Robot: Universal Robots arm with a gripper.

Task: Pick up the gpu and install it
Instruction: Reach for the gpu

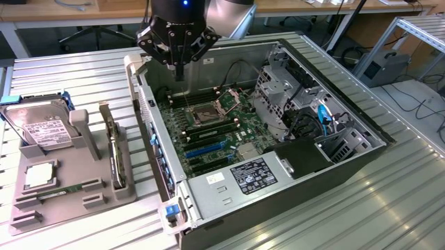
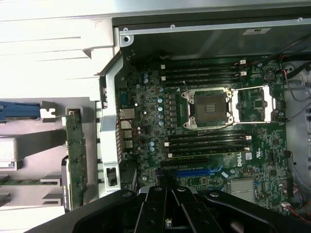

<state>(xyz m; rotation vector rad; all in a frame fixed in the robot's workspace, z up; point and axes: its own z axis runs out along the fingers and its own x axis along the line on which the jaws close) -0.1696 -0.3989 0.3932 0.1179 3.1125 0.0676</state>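
Observation:
The gpu (image 1: 115,152) stands on edge in a slot of the grey holder (image 1: 66,205) at the exterior view's left, its pale metal bracket at the far end. In the wrist view the gpu (image 2: 76,158) appears as a narrow green board beside the case wall. My gripper (image 1: 179,72) hangs shut and empty above the open computer case (image 1: 326,172), over the far corner of the motherboard (image 1: 240,122). It is well apart from the card. In the wrist view my gripper (image 2: 167,206) is over the blue expansion slot (image 2: 194,171).
A silver hard drive (image 1: 40,129) with a white label, a processor chip (image 1: 39,174) and a memory stick (image 1: 59,191) also sit in the holder. Inside the case are the open processor socket (image 1: 206,111), drive cages (image 1: 282,99) and cables. The table is ribbed metal (image 1: 389,208).

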